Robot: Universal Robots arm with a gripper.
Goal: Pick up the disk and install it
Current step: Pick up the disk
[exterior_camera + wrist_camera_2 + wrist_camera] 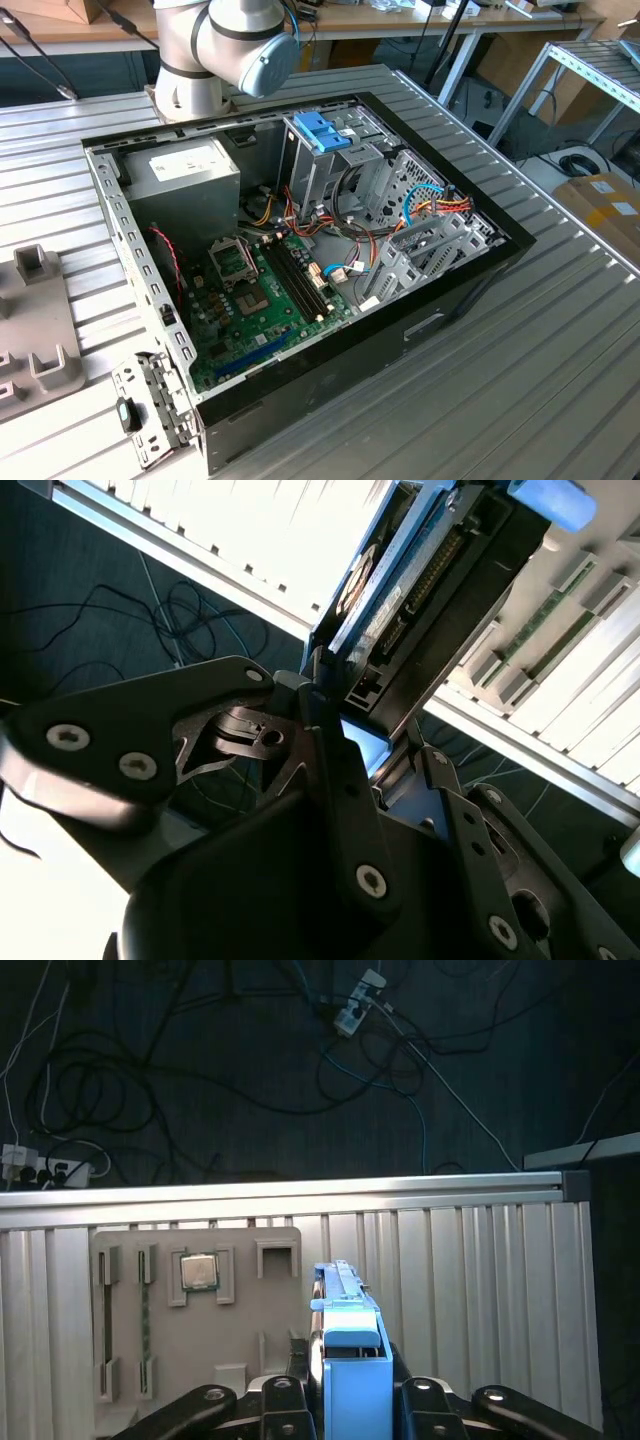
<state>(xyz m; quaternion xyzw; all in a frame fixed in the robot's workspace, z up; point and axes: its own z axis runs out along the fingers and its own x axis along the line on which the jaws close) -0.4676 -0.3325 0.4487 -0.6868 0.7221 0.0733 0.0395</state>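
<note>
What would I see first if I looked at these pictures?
In the exterior view, the big open computer case sits in the middle of the ribbed metal table, with its green motherboard and coloured wires showing. In the first wrist view, the gripper clamps the disk by its bright blue frame, and a grey tray with a small square chip lies beyond it.

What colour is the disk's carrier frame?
Blue; the carrier frame shows best in the first wrist view.

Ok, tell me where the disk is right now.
In the first wrist view the disk is clamped in the gripper, with the ribbed table and the grey parts tray behind it.
</note>
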